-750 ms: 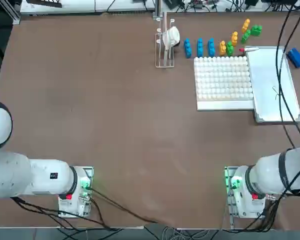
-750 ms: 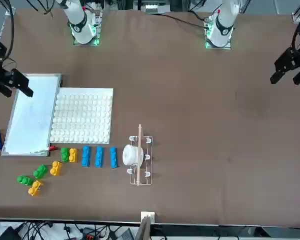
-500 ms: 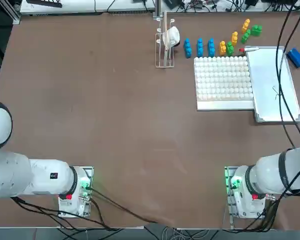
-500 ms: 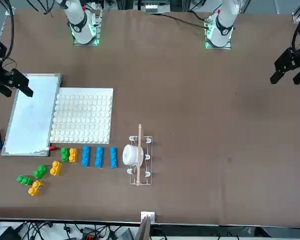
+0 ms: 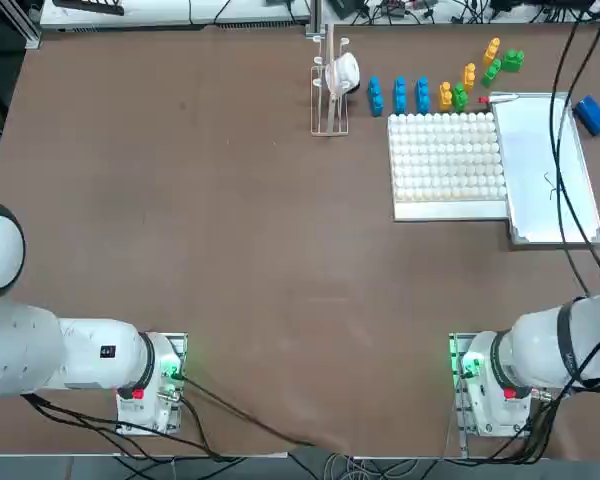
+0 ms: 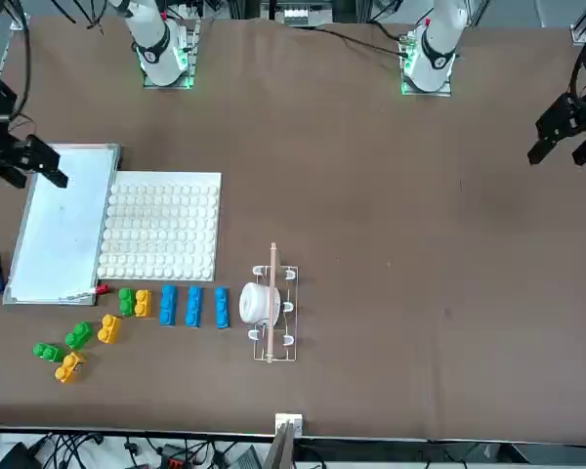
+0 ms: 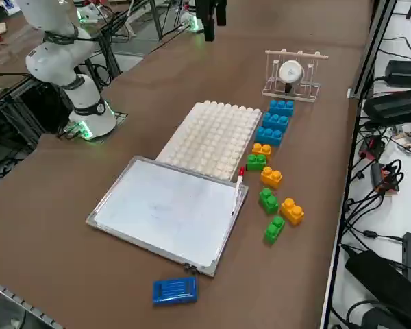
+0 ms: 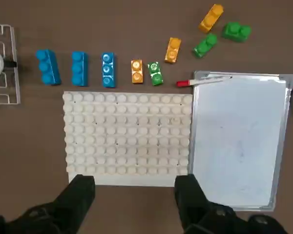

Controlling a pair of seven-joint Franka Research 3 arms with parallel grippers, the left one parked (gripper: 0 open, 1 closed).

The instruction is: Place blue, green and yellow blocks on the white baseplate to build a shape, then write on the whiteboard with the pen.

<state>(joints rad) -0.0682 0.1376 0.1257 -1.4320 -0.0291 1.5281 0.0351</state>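
The white baseplate [image 5: 447,165] lies bare at the far right of the table, with the whiteboard [image 5: 542,170] against its right edge. The pen [image 5: 500,99] rests on the board's far end, red tip toward the blocks. Three blue blocks [image 5: 399,95] stand in a row beyond the plate. Yellow blocks [image 5: 445,95] and green blocks [image 5: 460,98] sit beside them, and a few more [image 5: 493,60] are scattered farther back. My right gripper [image 8: 135,195] hangs open high over the plate's near edge, empty; the front view shows it [image 6: 34,161] by the whiteboard [image 6: 59,230].
A wire rack [image 5: 328,88] holding a white roll stands left of the blue blocks. A smooth blue slab [image 5: 591,115] lies right of the whiteboard. Cables hang over the board in the top view. The table's right edge runs close behind the slab.
In the front view my right gripper has hardly moved. Blocks, plate, board and pen have not moved.
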